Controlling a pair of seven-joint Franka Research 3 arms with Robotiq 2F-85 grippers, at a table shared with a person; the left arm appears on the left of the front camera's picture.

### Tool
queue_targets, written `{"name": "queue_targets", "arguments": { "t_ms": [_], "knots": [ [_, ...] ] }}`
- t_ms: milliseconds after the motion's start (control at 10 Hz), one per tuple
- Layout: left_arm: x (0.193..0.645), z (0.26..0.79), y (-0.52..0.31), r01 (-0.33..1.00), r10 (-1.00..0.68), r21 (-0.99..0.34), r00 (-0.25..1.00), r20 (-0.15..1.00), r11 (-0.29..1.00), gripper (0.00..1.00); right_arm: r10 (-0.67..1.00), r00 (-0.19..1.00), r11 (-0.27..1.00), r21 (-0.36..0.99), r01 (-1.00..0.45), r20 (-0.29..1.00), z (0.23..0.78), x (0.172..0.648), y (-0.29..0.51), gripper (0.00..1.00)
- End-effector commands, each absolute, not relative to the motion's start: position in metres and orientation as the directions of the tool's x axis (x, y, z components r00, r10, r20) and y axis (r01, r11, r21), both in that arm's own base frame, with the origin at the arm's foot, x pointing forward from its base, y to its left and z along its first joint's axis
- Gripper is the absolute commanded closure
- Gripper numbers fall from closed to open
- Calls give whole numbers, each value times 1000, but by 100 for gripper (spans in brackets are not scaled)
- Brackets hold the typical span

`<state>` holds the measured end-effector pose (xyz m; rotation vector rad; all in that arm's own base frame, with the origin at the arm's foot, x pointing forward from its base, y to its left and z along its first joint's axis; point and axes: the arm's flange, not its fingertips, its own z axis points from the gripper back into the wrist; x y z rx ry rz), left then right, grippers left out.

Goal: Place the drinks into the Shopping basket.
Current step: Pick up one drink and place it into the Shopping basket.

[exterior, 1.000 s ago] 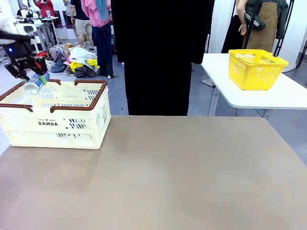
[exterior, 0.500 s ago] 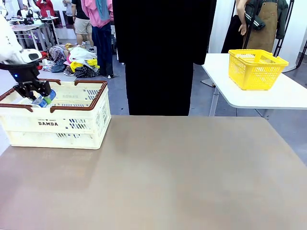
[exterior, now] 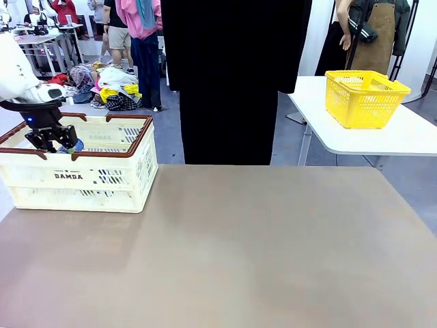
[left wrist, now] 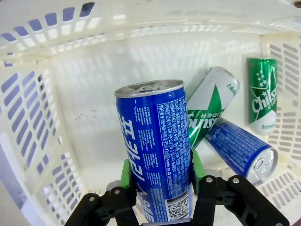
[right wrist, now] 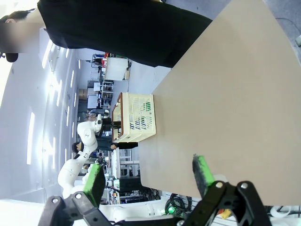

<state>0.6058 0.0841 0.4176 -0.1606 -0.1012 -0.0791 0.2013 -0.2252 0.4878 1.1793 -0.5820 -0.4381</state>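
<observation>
Inside the Shopping basket (exterior: 102,174), the left gripper (left wrist: 162,190) clamps a blue Pocari Sweat can (left wrist: 155,150) above three lying cans (left wrist: 235,127); released high, it may bounce. The right gripper (right wrist: 148,176) gapes empty.

The left arm (exterior: 15,68) is smooth white with a black wrist showing a small blue light. Both grippers are black, the left gripper (left wrist: 160,181) and right gripper (right wrist: 148,181) tipped with green pads. The person (exterior: 232,75) wears all black.
</observation>
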Motion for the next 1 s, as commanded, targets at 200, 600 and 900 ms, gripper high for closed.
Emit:
{"name": "queue_targets", "arguments": {
  "t_ms": [200,600,900],
  "knots": [
    [620,416,83,47,-37,-104,994,101,993,82,-601,768,320,947,-22,221,490,204,-226,0],
    [619,415,86,37,-28,-105,995,93,994,0,-601,768,320,947,-22,221,490,204,-226,0],
    [617,433,86,72,-54,-156,992,118,985,0,-601,768,320,947,-22,221,490,204,-226,0]
  ]
}}
